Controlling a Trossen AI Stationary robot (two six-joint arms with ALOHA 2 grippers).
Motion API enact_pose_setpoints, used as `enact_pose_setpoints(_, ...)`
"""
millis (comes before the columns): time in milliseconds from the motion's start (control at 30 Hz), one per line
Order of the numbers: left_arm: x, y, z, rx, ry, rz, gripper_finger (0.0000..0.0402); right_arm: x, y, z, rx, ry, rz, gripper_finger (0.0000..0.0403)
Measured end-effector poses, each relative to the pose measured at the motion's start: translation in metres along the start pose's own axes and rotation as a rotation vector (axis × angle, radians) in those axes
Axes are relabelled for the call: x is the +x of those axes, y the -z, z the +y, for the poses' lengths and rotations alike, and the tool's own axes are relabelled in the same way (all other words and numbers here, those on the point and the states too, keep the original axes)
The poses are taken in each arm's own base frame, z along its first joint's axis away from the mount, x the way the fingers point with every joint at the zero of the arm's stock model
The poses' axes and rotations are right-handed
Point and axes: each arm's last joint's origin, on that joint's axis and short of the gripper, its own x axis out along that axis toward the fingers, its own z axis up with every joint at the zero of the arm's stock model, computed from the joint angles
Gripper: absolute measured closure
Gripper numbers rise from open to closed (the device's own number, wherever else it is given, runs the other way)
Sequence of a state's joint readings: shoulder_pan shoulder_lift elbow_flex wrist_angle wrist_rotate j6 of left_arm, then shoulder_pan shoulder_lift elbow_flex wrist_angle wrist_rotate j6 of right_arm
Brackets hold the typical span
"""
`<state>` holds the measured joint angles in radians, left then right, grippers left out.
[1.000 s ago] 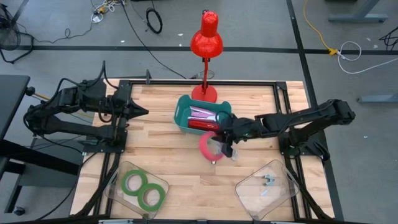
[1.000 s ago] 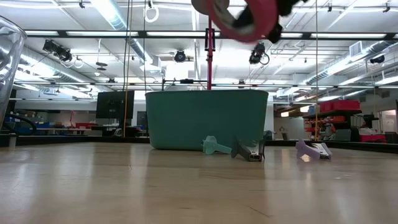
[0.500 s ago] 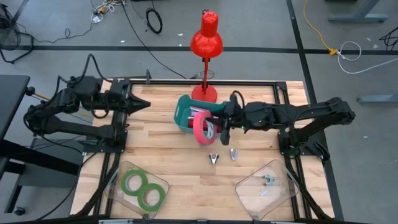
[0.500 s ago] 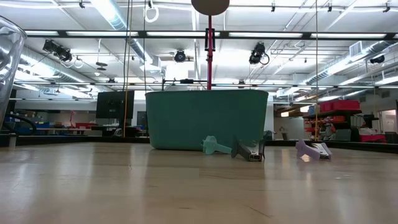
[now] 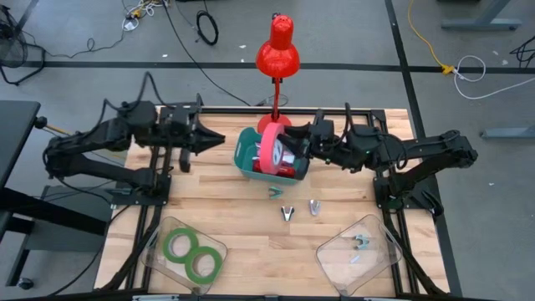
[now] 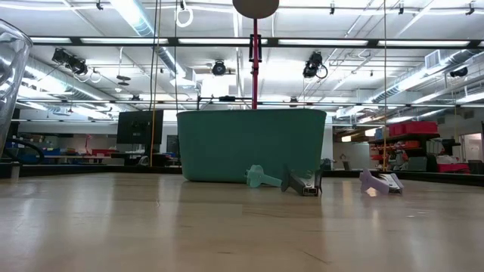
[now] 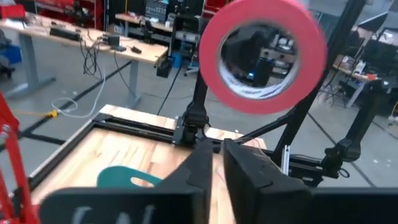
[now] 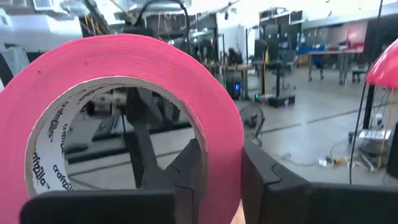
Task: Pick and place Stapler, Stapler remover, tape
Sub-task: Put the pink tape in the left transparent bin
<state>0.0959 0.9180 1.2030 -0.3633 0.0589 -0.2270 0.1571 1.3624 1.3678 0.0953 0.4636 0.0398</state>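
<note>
Over the far-middle of the table (image 5: 226,209) the right gripper (image 5: 294,149) is holding the pink tape roll (image 5: 269,151) clamped upright above the green bin (image 5: 244,155), facing the left gripper (image 5: 209,140) (jaws nearly together), just left of the bin.

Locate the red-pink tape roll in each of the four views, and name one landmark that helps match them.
High view: red-pink tape roll, held by the right gripper over the teal bin.
Low view: not in it.
Left wrist view: upper centre.
Right wrist view: fills the left half.
Shared landmark: the red lamp.
</note>
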Motion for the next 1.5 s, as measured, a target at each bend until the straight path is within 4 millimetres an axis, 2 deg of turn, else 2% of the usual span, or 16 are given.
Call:
enact_pose_setpoints(133, 0.018, 0.003, 0.001, -0.027, 0.007, 0.014, 0.0309, 0.001, -0.001, -0.003, -0.008, 0.009, -0.013, 0.0341)
enact_pose_setpoints(267, 0.034, 0.004, 0.000, -0.033, 0.089, 0.010, 0.0246, 0.002, -0.001, -0.005, -0.010, 0.016, -0.009, 0.0340)
enact_pose_setpoints(500, 0.054, 0.003, 0.000, -0.075, 0.160, -0.028, 0.0130, 0.002, -0.001, -0.005, -0.014, 0.019, -0.005, 0.0339)
enact_pose_setpoints(667, 0.064, 0.002, -0.002, -0.084, 0.232, -0.058, 0.0076, 0.003, 0.000, -0.006, -0.018, 0.022, 0.000, 0.0339)
enact_pose_setpoints(800, 0.069, 0.000, -0.003, -0.095, 0.270, -0.089, 0.0061, 0.005, 0.000, -0.010, -0.019, 0.037, 0.000, 0.0338)
enact_pose_setpoints(1133, 0.082, -0.005, -0.013, -0.069, 0.342, -0.200, 0.0062, 0.011, 0.001, -0.025, -0.005, 0.080, -0.001, 0.0337)
enact_pose_setpoints(1500, 0.106, 0.003, -0.012, -0.066, 0.379, -0.219, 0.0062, 0.018, 0.009, -0.023, 0.005, 0.052, 0.031, 0.0337)
